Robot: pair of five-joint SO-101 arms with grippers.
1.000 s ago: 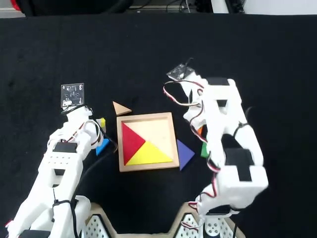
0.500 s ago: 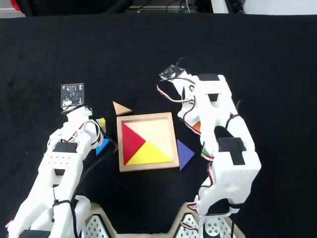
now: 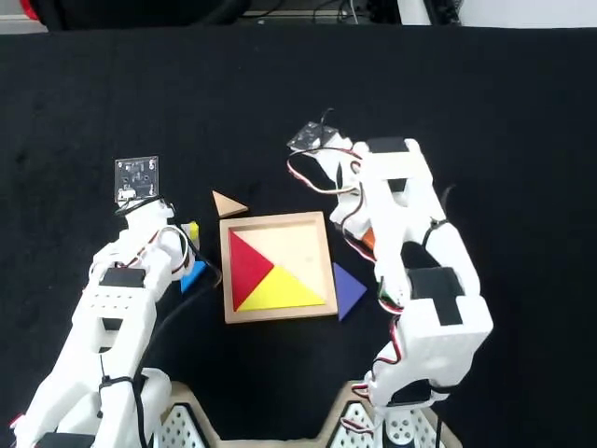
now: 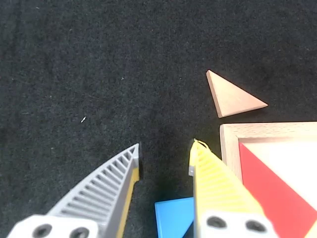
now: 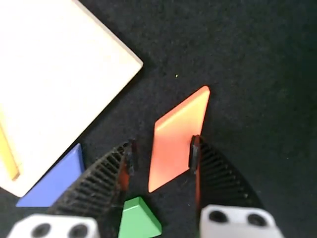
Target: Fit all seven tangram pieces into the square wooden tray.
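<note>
Between the right tool's [image 5: 162, 148] open tips: orange piece [image 5: 176, 134] flat on counter [image 5: 257, 59], not gripped | green piece [image 5: 139, 219] just behind the tips | tray [image 5: 64, 74] near, to one side | left tool [image 4: 166, 148] open over blue piece [image 4: 173, 215], tray rim just beside one tip, wood triangle [image 4: 232, 96] ahead
</note>
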